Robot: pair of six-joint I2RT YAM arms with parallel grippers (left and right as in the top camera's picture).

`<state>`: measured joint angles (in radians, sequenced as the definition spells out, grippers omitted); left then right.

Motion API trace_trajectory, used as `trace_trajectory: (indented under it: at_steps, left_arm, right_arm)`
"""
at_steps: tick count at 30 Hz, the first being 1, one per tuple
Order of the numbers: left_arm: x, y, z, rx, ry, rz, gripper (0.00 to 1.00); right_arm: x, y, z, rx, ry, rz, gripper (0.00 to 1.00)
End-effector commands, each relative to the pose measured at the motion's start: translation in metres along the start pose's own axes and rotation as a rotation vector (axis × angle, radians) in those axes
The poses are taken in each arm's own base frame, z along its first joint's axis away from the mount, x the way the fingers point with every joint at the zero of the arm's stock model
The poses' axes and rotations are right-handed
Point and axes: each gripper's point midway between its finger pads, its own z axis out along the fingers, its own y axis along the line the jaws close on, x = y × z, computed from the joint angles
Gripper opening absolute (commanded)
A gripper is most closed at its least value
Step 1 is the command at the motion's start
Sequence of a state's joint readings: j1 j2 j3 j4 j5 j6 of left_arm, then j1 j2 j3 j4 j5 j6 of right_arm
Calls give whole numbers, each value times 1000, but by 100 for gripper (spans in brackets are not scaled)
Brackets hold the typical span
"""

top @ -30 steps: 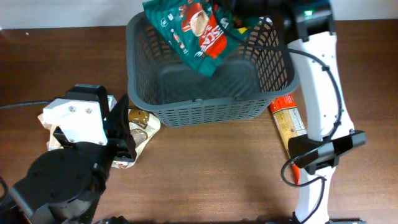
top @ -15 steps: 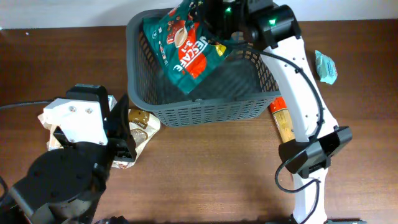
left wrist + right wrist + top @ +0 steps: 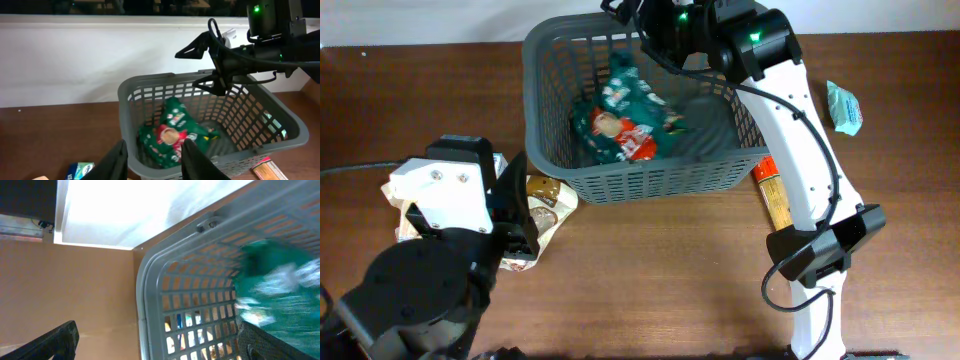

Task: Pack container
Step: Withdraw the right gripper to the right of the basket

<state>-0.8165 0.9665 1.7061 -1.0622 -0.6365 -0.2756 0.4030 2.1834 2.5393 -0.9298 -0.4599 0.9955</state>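
Note:
The container (image 3: 650, 178) is a dark grey slotted basket at the far middle of the table, also seen in the left wrist view (image 3: 125, 112) and the right wrist view (image 3: 150, 285). A green and red coffee packet (image 3: 625, 128) lies loose on its floor, clear of any fingers (image 3: 172, 134), and is blurred in the right wrist view (image 3: 280, 287). My right gripper (image 3: 638, 18) hangs open and empty above the basket's far rim (image 3: 189, 70) (image 3: 160, 345). My left gripper (image 3: 155, 162) sits high at the near left, jaws apart, nothing between them.
An orange-red packet (image 3: 782, 195) lies against the basket's right side. A pale teal packet (image 3: 842, 106) is at the far right. Brown and white packets (image 3: 548, 200) lie by the left arm, a blue-green one (image 3: 80, 171) below its fingers. A white wall (image 3: 75, 60) stands behind the table.
My right gripper carried the green packet leftward over the basket, then opened. The packet has fallen onto the basket floor. The left arm has stayed still.

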Motion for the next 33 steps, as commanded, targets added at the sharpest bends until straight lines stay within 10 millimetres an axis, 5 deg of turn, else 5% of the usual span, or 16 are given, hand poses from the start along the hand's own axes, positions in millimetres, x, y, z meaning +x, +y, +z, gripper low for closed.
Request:
trace_trajectory:
  at_steps: [1, 8, 14, 23, 28, 31, 33]
  left_arm:
    - [-3, 3, -2, -12, -9, 11, 28]
    - [-3, 3, -2, -12, -9, 11, 29]
    - [-3, 3, -2, -12, -9, 11, 28]
    - [-3, 3, -2, -13, -8, 19, 28]
    - [-3, 3, -2, -12, -8, 42, 28]
    - [-3, 3, -2, -12, -8, 41, 29]
    - [-3, 3, -2, -12, -8, 42, 29]
  right_arm:
    - [-1, 29, -27, -79, -9, -24, 99]
    - [-25, 43, -77, -121, -100, -111, 99]
    - [-46, 49, -162, -103, -241, -299, 99]
    - [-63, -21, -264, 283, -410, -462, 99]
    - [-56, -44, -283, 414, -341, -687, 99]
    - [-58, -53, -289, 439, -337, -674, 99]
    - [-59, -57, -291, 449, -335, -663, 91]
